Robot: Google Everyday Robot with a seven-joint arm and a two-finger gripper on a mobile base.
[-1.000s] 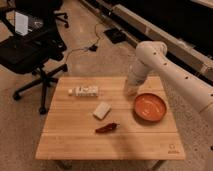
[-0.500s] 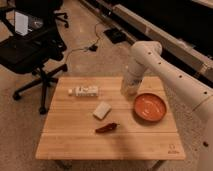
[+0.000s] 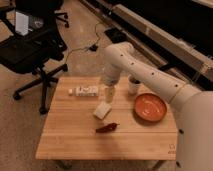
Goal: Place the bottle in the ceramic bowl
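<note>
The bottle [image 3: 85, 90] is slim and whitish with dark label marks. It lies on its side at the back left of the wooden table [image 3: 70, 140]. The ceramic bowl [image 3: 149, 107] is orange-red and shallow and sits on the right side of the table, with nothing in it. My gripper [image 3: 109, 94] points down at the end of the white arm, just right of the bottle and above the white block. It holds nothing that I can see.
A plain white block [image 3: 102, 110] lies mid-table with a dark red chili pepper [image 3: 107, 128] in front of it. A white cup [image 3: 134, 85] stands behind the bowl. A black office chair [image 3: 35, 50] stands left of the table.
The arm has swung left, from beside the cup and bowl to just right of the bottle. The objects on the table have not moved.
</note>
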